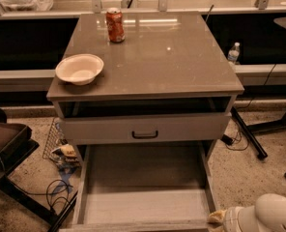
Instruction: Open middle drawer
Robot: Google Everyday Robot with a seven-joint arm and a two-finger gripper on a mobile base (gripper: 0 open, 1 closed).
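The middle drawer (pixel 143 204) stands pulled far out of the grey cabinet, showing its plain grey inside. Its front lies along the bottom edge of the camera view, with the handle out of sight. Above it, the upper drawer front (pixel 191 128) with a small black pull handle (pixel 144 134) sits pushed in. My gripper (pixel 216 219) is at the bottom right, by the right front corner of the open drawer. The white arm (pixel 271 215) behind it runs off the frame.
On the cabinet top (pixel 172 62) stand a red soda can (pixel 115 25) at the back left and a white bowl (pixel 79 68) near the left edge. A dark chair (pixel 5 141), cables (pixel 58 192) and litter lie on the floor to the left. A water bottle (pixel 234 52) and a stand leg (pixel 249 134) are to the right.
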